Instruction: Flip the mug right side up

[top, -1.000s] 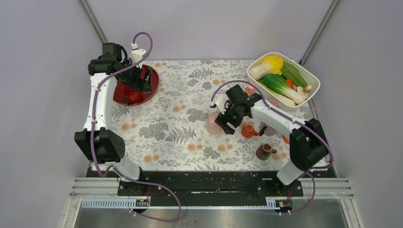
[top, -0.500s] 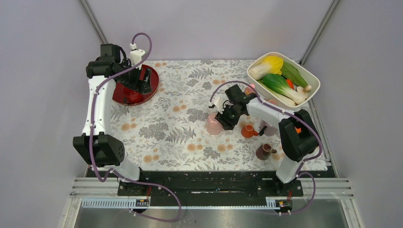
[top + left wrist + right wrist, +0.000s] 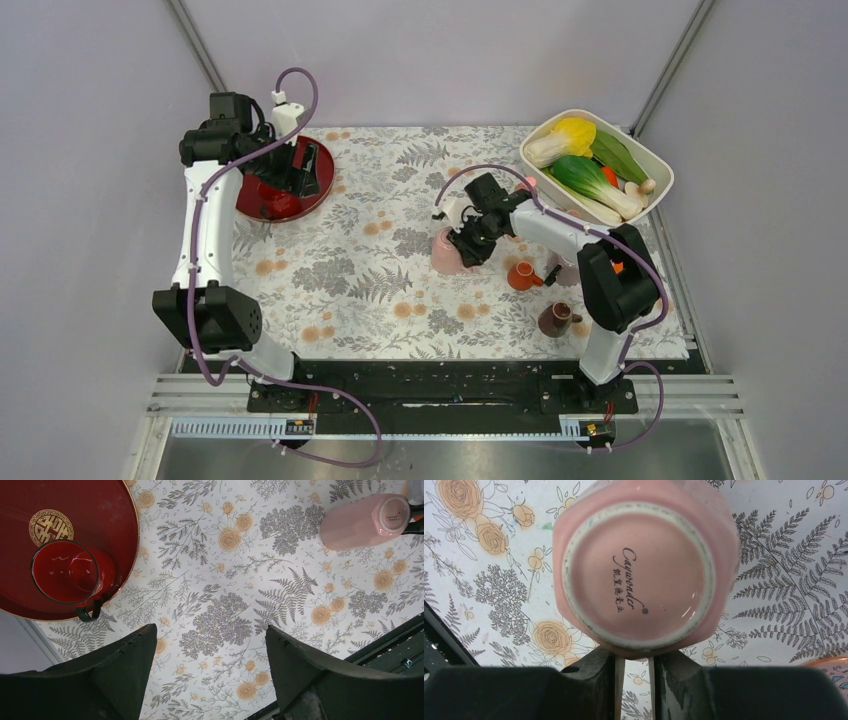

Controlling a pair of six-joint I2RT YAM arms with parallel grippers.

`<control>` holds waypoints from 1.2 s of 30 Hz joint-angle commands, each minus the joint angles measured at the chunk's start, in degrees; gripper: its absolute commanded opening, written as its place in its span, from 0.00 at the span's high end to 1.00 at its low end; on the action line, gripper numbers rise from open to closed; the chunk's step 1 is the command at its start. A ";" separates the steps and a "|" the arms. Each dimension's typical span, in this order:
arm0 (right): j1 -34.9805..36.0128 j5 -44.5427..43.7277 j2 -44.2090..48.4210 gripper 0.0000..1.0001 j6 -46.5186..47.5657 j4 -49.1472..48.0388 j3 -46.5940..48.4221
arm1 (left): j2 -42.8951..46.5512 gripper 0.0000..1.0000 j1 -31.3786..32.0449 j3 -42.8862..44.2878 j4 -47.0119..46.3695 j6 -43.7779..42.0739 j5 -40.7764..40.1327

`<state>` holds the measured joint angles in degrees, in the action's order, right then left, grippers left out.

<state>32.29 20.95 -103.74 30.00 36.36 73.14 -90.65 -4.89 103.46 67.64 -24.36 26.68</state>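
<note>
Mug [image 3: 639, 565] sits base-up, axis vertical, its wall against right tool [image 3: 634, 661], jaws narrow, hold unclear; left tool [image 3: 207, 640] wide, well apart.

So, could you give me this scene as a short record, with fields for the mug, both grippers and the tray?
mug: upside down on the floral cloth, base up
right gripper: at the mug's edge, jaws nearly together; grip unclear
left gripper: open, above the cloth near the red tray
tray: holds an upright red mug
</note>
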 commanded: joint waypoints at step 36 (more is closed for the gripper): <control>3.55 1.91 17.94 1.00 -22.92 -19.84 -9.16 | 5.81 0.21 8.14 -8.45 -5.33 10.08 5.24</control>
<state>32.86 22.06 -91.55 -0.40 19.90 63.57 -87.07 3.03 95.00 64.51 -14.55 30.44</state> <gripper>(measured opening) 0.218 0.795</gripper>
